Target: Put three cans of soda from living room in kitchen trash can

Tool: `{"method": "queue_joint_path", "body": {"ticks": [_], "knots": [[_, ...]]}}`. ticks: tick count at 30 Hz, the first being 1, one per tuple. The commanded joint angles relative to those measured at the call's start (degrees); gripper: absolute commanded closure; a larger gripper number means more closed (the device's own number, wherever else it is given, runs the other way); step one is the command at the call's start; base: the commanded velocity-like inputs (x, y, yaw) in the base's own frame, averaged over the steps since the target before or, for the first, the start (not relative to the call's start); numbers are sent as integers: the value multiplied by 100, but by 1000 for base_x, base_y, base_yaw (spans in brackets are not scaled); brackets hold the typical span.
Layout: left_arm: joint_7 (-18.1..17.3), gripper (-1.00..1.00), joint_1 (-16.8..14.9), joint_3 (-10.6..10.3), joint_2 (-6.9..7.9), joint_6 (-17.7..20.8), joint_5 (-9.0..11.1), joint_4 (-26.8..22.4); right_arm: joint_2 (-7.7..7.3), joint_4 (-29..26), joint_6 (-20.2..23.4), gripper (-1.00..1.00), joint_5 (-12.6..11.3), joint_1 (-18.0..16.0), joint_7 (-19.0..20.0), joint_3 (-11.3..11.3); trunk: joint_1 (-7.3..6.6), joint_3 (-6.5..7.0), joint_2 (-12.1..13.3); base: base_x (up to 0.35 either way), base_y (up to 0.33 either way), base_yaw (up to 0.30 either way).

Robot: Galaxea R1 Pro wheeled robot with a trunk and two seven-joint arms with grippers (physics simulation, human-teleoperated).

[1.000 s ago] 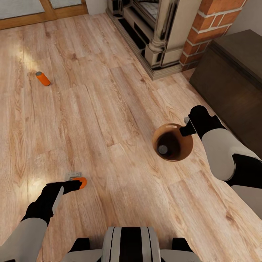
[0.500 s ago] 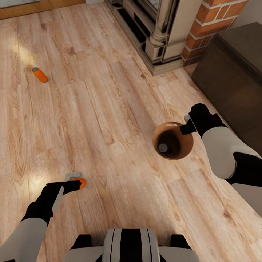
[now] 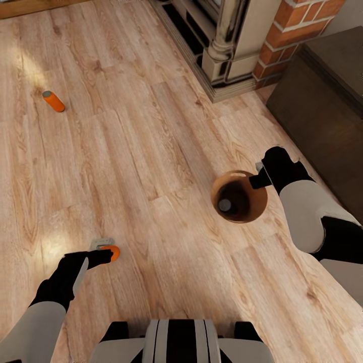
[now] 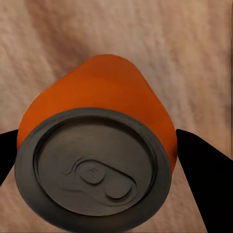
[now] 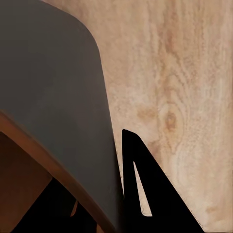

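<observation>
Head view, landmark: I place everything from the tash can, the round brown bin held up over the plank floor.
Left tool: closed on a can of soda, well apart from the bin, toward my left arm's side and nearer my trunk.
Left wrist view: the held can sits between my two dark fingers, grey top toward the camera, orange body running away along the fingers toward the floor.
Right tool: clamped on the bin's rim; in the right wrist view one finger lies outside the dark wall, the other seems to be inside.
Bin contents: one grey can top shows inside, low against the wall nearest my left arm; I judge one can is already in.
Third can: standing upright on the floor, far beyond the bin toward my left, its grey end facing up.
Relation for the next move: the bin's mouth faces up; my held can must cross toward it, so the left arm carries and the right holds steady.
Risk: a drop short of the rim.
</observation>
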Motion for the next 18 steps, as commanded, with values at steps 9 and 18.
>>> {"method": "queue_joint_path", "body": {"ticks": [9, 18], "knots": [[-21, 100, 8, -5, 1, 8, 41, -50, 14, 200, 5, 100, 4, 112, 15, -1, -197, 162, 363, 0, 0, 0], [-17, 100, -14, -2, -30, 314, 55, -372, 68, 176, 5, 100, -45, 312, 22, -9, -395, 323, 724, 0, 0, 0]]}}
